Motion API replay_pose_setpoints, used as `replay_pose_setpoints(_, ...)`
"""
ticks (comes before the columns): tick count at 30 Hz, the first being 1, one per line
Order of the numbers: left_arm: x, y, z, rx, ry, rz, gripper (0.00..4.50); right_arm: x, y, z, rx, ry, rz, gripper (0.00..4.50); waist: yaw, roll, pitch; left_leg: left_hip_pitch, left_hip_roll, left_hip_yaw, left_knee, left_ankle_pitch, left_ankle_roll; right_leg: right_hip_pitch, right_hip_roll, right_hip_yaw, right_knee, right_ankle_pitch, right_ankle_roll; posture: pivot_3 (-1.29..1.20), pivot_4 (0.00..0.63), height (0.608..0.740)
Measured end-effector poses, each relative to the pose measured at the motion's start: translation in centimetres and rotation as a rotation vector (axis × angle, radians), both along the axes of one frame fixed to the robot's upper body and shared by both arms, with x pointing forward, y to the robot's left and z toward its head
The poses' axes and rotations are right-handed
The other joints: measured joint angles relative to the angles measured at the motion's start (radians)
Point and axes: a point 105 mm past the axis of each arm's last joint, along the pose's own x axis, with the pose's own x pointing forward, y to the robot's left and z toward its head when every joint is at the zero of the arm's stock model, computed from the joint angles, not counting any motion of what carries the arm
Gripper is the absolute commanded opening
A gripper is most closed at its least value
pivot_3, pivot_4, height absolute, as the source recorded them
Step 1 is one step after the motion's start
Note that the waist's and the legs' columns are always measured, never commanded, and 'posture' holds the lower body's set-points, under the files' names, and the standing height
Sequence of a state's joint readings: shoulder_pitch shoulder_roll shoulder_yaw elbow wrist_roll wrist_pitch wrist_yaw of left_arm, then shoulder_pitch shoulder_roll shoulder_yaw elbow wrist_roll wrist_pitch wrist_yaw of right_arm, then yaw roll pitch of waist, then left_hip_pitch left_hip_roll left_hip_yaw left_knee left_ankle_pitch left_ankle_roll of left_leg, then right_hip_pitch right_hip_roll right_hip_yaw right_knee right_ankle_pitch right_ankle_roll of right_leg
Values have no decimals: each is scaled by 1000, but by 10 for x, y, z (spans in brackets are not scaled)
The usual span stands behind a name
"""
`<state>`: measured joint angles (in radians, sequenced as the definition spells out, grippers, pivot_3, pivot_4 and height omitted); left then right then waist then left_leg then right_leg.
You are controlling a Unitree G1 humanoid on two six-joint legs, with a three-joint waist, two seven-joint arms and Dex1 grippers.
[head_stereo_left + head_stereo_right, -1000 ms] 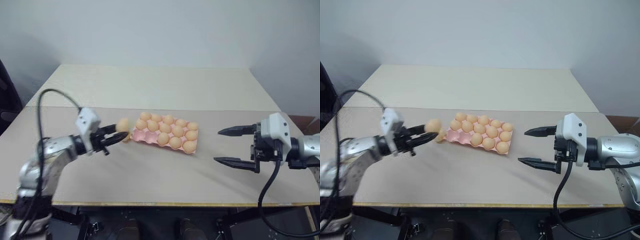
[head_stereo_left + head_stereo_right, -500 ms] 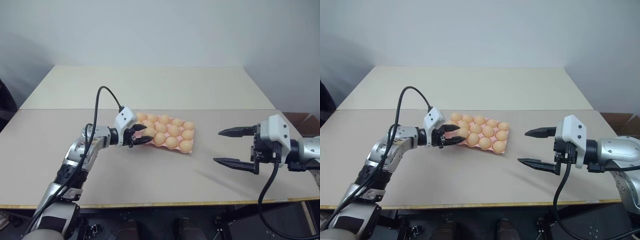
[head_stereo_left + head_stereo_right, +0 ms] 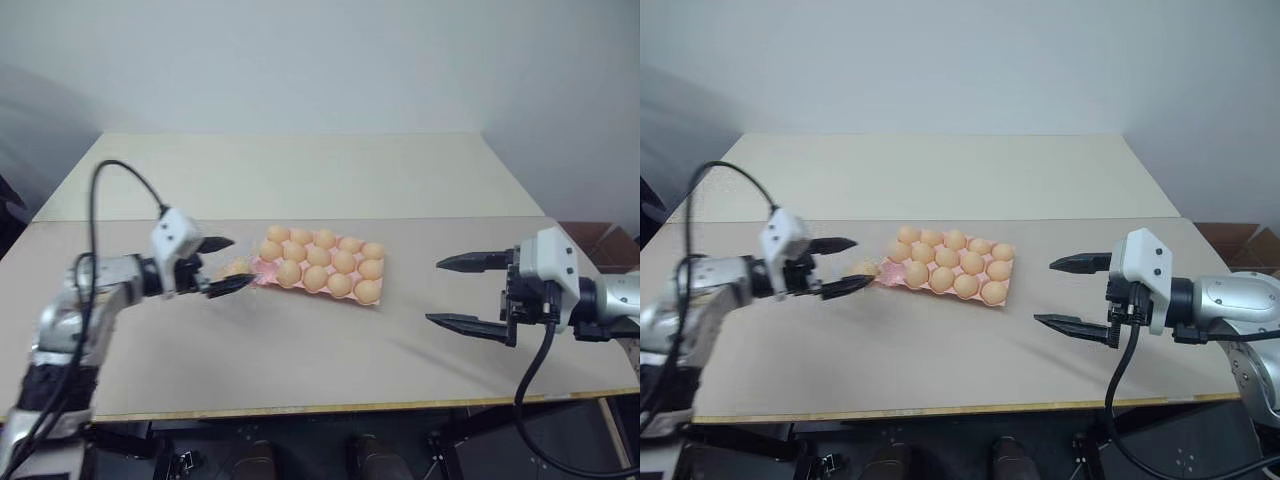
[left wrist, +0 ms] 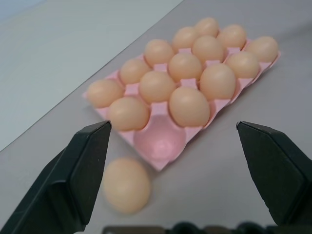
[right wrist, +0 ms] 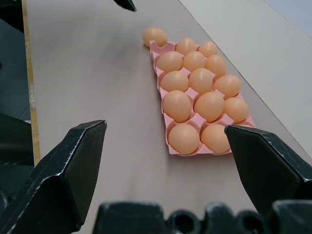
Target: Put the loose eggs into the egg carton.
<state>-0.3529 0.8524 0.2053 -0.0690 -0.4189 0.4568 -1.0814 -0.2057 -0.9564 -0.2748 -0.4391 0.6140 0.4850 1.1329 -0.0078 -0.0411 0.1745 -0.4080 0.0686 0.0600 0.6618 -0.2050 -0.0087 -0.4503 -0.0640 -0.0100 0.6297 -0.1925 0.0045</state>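
The pink egg carton [image 4: 220, 110] lies mid-table, its cups filled with pale orange eggs except one corner cup [image 4: 160, 141] at its left end. A loose egg [image 3: 237, 267] lies on the table just outside that empty cup; in the left wrist view this egg [image 4: 126, 185] looks blurred. My left gripper [image 3: 241, 261] is open, its fingertips above and short of the loose egg without gripping it. My right gripper [image 3: 433, 292] hovers open and empty well to the right of the carton.
A seam crosses the tabletop [image 3: 300, 340] behind the carton. The table's front edge [image 3: 320, 408] runs below both arms. A black cable [image 3: 110, 175] loops above my left arm.
My left gripper carried an egg to the carton's left end, then opened and drew back to the left. The egg now lies in the carton beside the empty cup. The right arm stayed still.
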Motion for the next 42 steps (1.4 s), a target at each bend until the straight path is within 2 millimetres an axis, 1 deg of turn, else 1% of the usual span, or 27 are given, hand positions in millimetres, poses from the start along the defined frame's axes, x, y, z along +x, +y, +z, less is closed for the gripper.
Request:
replay_pose_setpoints(1,-7,11,1,6,11,11,4487,0,0,0,1,1,3,4500,-1,0,0,0,0,0,0,0,0,0,0,0,0,-2,-3,0,150,740)
replay_pose_setpoints(4,-28,42,5,16,31,60,4487,2,0,-3,6,21,8,4500,-2,0,0,0,0,1,0,0,0,-1,0,0,0,-2,-4,0,150,740)
replay_pose_setpoints(6,-40,56,8,7,35,86,4487,3,-1,-5,11,36,13,4500,0,0,0,0,0,1,0,0,0,-1,-1,0,0,-2,-4,0,150,740)
replay_pose_setpoints(8,-52,66,5,-1,63,105,4487,2,-1,-7,11,45,21,4500,3,0,0,0,0,2,0,0,0,-1,-2,-1,0,-3,-4,0,150,740)
replay_pose_setpoints(10,-59,70,4,-4,69,120,4487,3,-3,-7,14,51,24,4500,8,0,0,-1,0,2,0,0,0,-2,-3,-1,0,-3,-4,0,150,740)
replay_pose_setpoints(14,-68,69,1,-18,76,137,4487,3,-3,-7,14,51,33,4500,14,0,0,-1,0,2,0,0,0,-2,-3,-1,0,-3,-4,0,150,740)
replay_pose_setpoints(18,-68,69,-1,-20,82,156,4487,3,-4,-8,14,55,37,4500,18,0,0,-1,0,2,0,0,0,-3,-3,-1,0,-3,-4,0,150,740)
replay_pose_setpoints(22,-66,67,2,-27,68,155,4487,3,-4,-8,15,58,36,4500,19,0,0,-1,0,3,0,0,0,-3,-3,-1,0,-3,-4,0,150,740)
replay_pose_setpoints(27,-51,53,5,-38,45,120,4487,3,-4,-8,15,56,36,4500,21,0,0,-1,-1,3,0,0,0,-3,-3,-1,0,-2,-4,0,150,740)
replay_pose_setpoints(30,-28,46,3,-60,24,152,4487,3,-3,-8,14,54,38,4500,22,0,0,-1,-1,2,0,0,0,-2,-2,-1,0,-2,-4,0,150,740)
replay_pose_setpoints(36,18,28,-25,-74,73,222,4487,3,-1,-5,13,38,42,4500,21,-1,0,-2,-1,2,0,0,0,-2,-1,0,0,2,2,0,150,740)
replay_pose_setpoints(42,48,10,-47,-63,105,208,4487,2,0,-4,11,25,37,4500,20,-1,0,-2,-1,2,0,0,0,-2,-1,0,0,2,2,0,150,740)
